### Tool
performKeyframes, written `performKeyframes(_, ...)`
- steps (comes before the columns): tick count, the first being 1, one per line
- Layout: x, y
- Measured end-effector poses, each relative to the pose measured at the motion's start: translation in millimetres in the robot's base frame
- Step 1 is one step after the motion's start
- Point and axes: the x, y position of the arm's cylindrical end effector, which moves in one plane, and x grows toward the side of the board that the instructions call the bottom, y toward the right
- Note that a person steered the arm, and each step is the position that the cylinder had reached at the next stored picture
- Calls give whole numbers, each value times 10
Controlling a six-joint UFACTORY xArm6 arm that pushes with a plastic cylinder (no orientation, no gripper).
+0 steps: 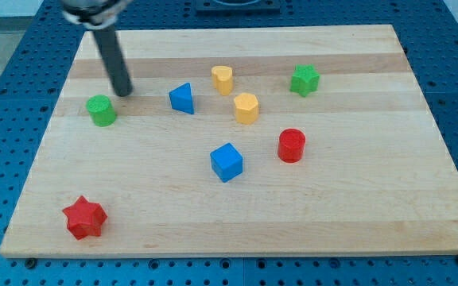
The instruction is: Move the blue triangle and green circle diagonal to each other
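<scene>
The blue triangle (182, 98) lies on the wooden board (356, 206), left of centre in the upper part. The green circle (101, 110) sits further to the view's left, slightly lower than the triangle. My tip (122, 92) rests on the board just above and to the right of the green circle, close to it, and well left of the blue triangle. The dark rod rises from the tip toward the view's top left.
A yellow heart (223, 79) and a yellow block (246, 108) lie right of the triangle. A green star (304, 80) is at upper right, a red cylinder (291, 145) and blue cube (227, 162) at centre, a red star (84, 217) at lower left.
</scene>
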Motion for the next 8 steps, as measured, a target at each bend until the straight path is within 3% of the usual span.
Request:
performKeyframes(4, 253, -417)
performKeyframes(8, 454, 714)
